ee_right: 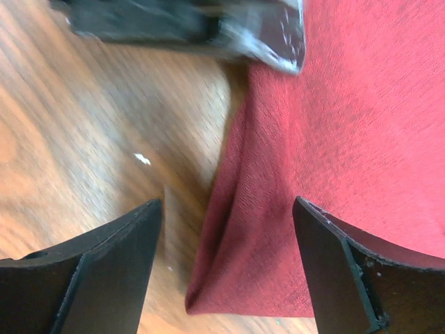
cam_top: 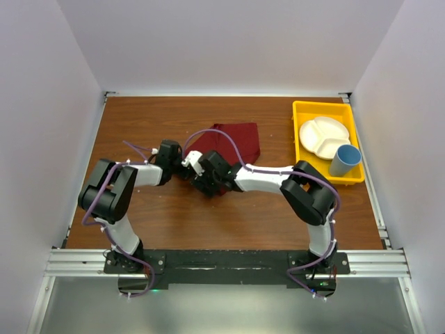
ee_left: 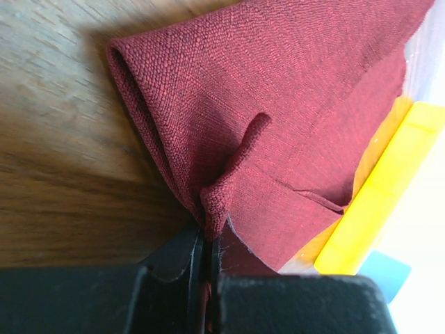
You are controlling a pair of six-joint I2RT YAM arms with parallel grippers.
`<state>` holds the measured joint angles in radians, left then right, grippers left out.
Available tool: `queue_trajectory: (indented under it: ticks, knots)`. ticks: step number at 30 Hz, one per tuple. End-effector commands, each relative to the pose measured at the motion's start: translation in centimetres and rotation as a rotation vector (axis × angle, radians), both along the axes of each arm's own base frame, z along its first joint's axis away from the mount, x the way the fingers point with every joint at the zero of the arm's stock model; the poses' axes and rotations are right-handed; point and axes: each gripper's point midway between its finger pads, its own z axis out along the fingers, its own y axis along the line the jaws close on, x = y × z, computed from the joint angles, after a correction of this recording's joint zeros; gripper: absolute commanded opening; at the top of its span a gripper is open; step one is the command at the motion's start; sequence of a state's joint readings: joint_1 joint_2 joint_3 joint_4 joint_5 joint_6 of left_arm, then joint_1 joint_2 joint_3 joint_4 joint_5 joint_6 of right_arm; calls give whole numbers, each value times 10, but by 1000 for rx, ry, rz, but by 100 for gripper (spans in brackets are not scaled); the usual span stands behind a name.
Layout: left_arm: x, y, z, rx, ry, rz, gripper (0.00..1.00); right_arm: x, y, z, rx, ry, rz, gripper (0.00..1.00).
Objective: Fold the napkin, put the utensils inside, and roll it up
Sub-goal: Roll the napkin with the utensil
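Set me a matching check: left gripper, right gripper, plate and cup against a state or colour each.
Things:
1. left gripper
2. right gripper
3. plate
4. cup

States or colours:
a. blue
b. open
c. shut on the napkin
d. white

Pairs: 1-c, 2-b, 3-d, 4-a.

Maroon napkin (cam_top: 233, 141) spread on the wooden table (cam_top: 139, 125), left gripper (cam_top: 182, 163) and right gripper (cam_top: 197, 172) brought close together at its near-left corner, white divided plate (cam_top: 321, 133) and blue cup (cam_top: 345, 160) held in a yellow tray (cam_top: 306, 111) at the right
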<state>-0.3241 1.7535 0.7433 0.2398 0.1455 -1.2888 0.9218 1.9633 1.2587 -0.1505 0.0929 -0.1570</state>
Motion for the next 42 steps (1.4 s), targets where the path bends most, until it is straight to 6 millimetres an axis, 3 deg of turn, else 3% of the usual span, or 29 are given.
queue_trajectory:
  ticks: [1, 3, 9, 14, 16, 18, 22, 24, 26, 32, 33, 37, 39, 42]
  knots:
    - [-28, 8, -14, 65, 133, -37, 0, 9, -6, -4, -96, -175, -74, 77]
    - [-31, 8, -13, 67, 142, -40, 0, 16, -15, -6, -136, -232, -128, 75]
    - [-32, 8, -14, 55, 163, -56, 0, 14, -26, -31, -209, -246, -136, 61]
    - [-39, 10, -16, 49, 204, -70, 0, 15, -25, -50, -241, -228, -147, 49]
    - [-39, 14, -14, 55, 199, -68, 0, 10, -24, -53, -230, -203, -149, 35]
    - [-36, 19, -12, 58, 183, -65, 0, 5, -22, -56, -214, -172, -140, 28]
    - [-25, 33, -1, 169, 68, -130, 0, -17, -6, -60, -113, -15, -95, 5]
    - [-20, 39, 10, 204, 2, -147, 14, -18, -4, -62, -77, 64, -98, 0]
    - [-13, 45, 18, 239, -76, -163, 32, -26, 7, -59, -11, 165, -71, 0]
    - [-12, 50, 56, 288, -257, -221, 53, -22, 17, -40, 222, 452, -79, 0]
    - [-11, 52, 75, 296, -320, -212, 56, -24, 16, -36, 282, 531, -62, 0]
    - [-14, 54, 103, 335, -440, -247, 55, -22, 12, -39, 420, 726, -101, 0]
    - [-18, 47, 109, 315, -470, -279, 49, -18, 7, -36, 490, 806, -110, 0]
    - [-24, 33, 104, 239, -500, -310, 43, -14, -2, -51, 511, 881, -171, 0]
